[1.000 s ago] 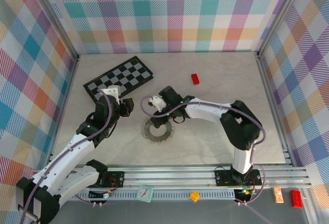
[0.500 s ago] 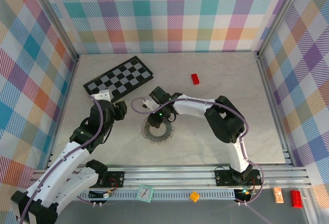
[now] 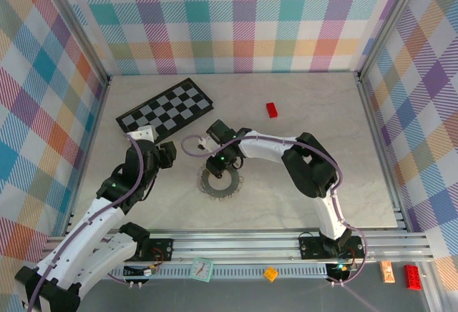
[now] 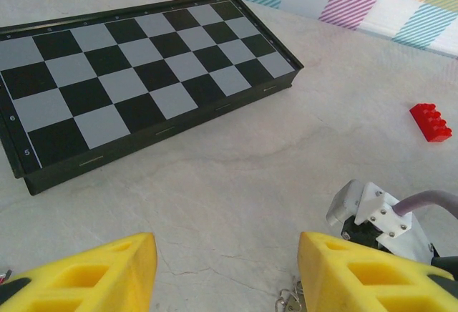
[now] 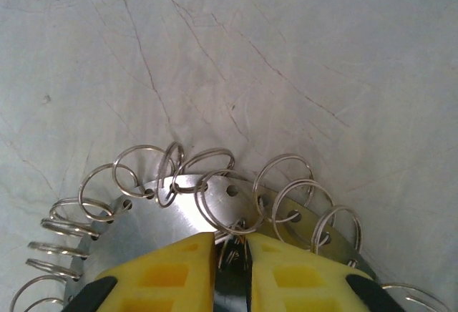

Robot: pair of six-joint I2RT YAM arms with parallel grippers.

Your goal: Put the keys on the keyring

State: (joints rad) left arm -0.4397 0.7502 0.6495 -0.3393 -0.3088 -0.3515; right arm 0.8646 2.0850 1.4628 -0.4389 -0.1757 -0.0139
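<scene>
Now the right gripper pinches at the rim of the keyring — jaws nearly together, a real grip I cannot tell — while the left gripper hangs open; next, I think, a key must be fetched.

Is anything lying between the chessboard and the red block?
No: bare tabletop runs from the chessboard to the red block, seen in the left wrist view.

The left arm stretches forward from its base at a slant. The left gripper is held high, its yellow fingers standing wide apart with nothing between them. The right arm folds at the elbow and reaches across toward the left arm, wrist tipped steeply down. The right gripper has its yellow pads drawn almost together, with only a thin slit between them.
</scene>
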